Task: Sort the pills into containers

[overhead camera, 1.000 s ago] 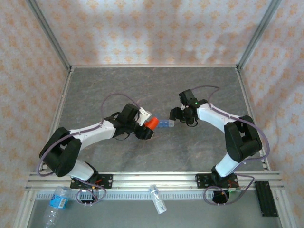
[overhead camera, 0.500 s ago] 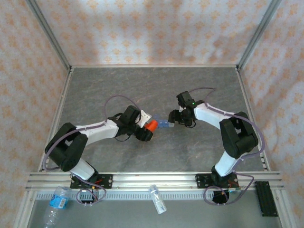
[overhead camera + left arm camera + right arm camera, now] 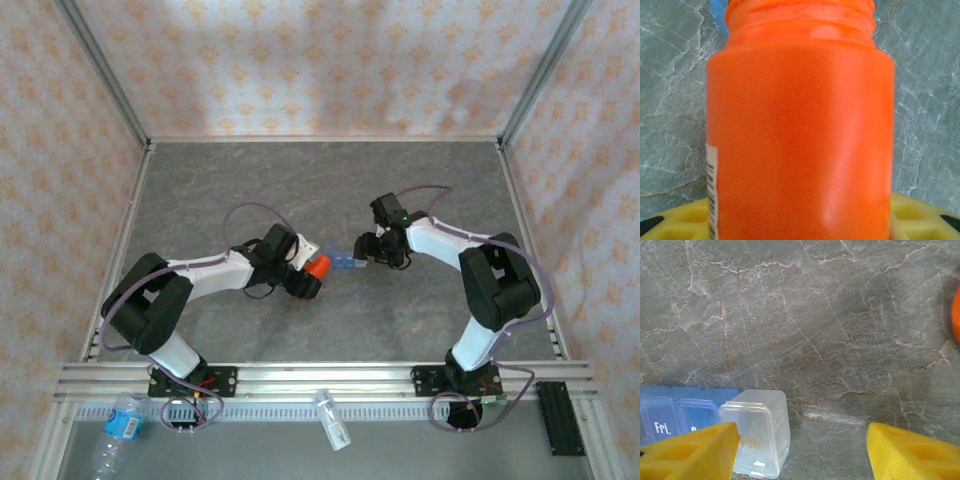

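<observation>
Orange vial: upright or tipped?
Tipped. From above, the vial shows its side wall lengthwise, with its neck pointing at the organizer. It is held in the left jaws.

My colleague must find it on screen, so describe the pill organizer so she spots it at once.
Start at the middle of the grey stone-patterned table. Find the bright orange vial there; the pill organizer lies just right of it. Unlike the round, solid-orange vial, it is a short, flat, translucent blue strip of square day-labelled compartments.
</observation>
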